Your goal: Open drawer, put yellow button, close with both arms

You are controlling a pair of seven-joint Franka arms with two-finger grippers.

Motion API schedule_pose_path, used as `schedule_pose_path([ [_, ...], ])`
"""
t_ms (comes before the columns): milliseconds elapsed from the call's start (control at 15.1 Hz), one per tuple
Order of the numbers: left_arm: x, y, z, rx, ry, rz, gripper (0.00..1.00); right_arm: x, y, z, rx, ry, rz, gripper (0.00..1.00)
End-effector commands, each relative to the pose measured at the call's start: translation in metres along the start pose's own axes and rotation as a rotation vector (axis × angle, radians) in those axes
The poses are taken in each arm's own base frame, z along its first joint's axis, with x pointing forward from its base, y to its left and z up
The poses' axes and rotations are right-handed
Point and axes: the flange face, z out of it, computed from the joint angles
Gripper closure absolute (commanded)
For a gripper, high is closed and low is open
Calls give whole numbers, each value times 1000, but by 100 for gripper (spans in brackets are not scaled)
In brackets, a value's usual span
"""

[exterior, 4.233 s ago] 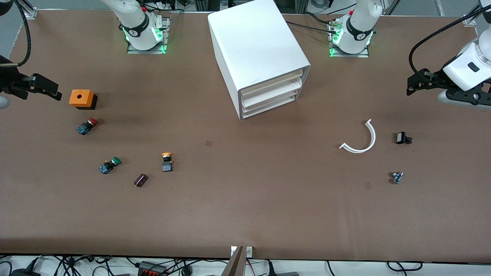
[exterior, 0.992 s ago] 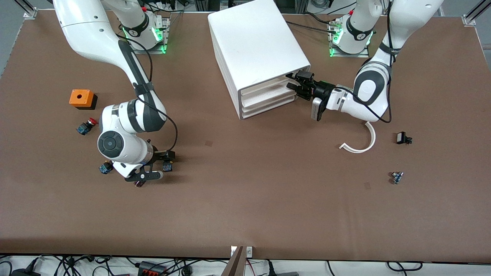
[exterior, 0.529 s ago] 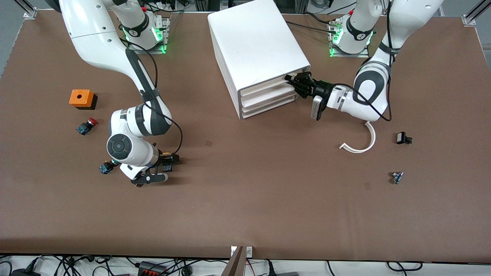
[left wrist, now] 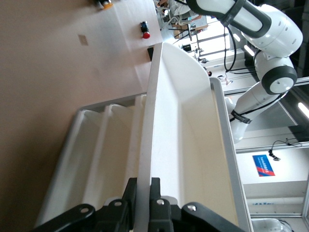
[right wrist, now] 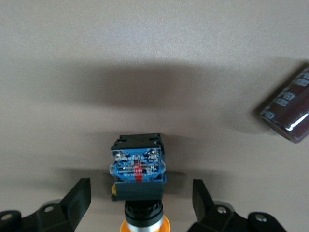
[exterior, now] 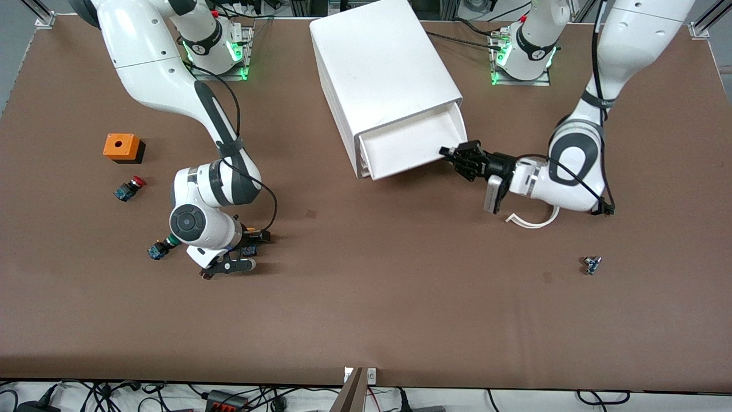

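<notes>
The white cabinet [exterior: 383, 68] stands at the table's middle back. Its top drawer [exterior: 412, 146] is pulled out and empty inside. My left gripper [exterior: 457, 157] is shut on the drawer's front wall at the corner toward the left arm's end; the left wrist view shows the wall [left wrist: 145, 145] pinched in the gripper [left wrist: 143, 193]. The yellow button [exterior: 250, 250] lies on its side on the table, orange cap and blue body [right wrist: 137, 176]. My right gripper [exterior: 247, 250] is low around it, open [right wrist: 141, 198], one finger on each side and neither touching.
An orange box [exterior: 121, 147], a red-capped switch [exterior: 130, 187] and a green-capped switch [exterior: 159, 248] lie toward the right arm's end. A dark cylinder [right wrist: 287, 113] lies beside the yellow button. A white curved strip [exterior: 534, 222] and a small blue part [exterior: 592, 264] lie near the left arm.
The left gripper has pulled the top drawer out of the cabinet toward the front camera. The right gripper has settled a little closer around the yellow button and stays open.
</notes>
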Motion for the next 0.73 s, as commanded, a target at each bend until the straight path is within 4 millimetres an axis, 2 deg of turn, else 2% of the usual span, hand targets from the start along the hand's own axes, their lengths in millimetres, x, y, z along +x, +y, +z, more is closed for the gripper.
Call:
schedule_pose_path([
  [0, 28, -13, -28, 87, -40, -27, 85, 3, -4, 0, 11, 10, 15, 28],
  [66, 30, -12, -28, 96, -41, -49, 18, 3, -4, -1, 11, 10, 13, 46],
  [132, 31, -10, -32, 106, -34, -54, 0, 4, -4, -4, 11, 16, 4, 70],
  [198, 33, -6, -36, 109, -32, -53, 0, 8, -6, -15, 16, 29, -3, 88],
  [265, 36, 1, -41, 113, -39, -72, 0, 9, -8, -21, 16, 33, -9, 98],
  [331, 42, 17, -51, 136, -72, -109, 0, 10, -12, -30, 20, 45, -13, 100],
  [397, 52, 33, -63, 180, -109, -167, 0, 11, -16, -48, 25, 67, -20, 100],
  [529, 71, 66, -86, 278, -183, -311, 0, 13, -32, -93, 32, 85, -42, 100],
  [661, 81, 90, -106, 416, -225, -434, 0, 14, -49, -142, 42, 78, -67, 100],
])
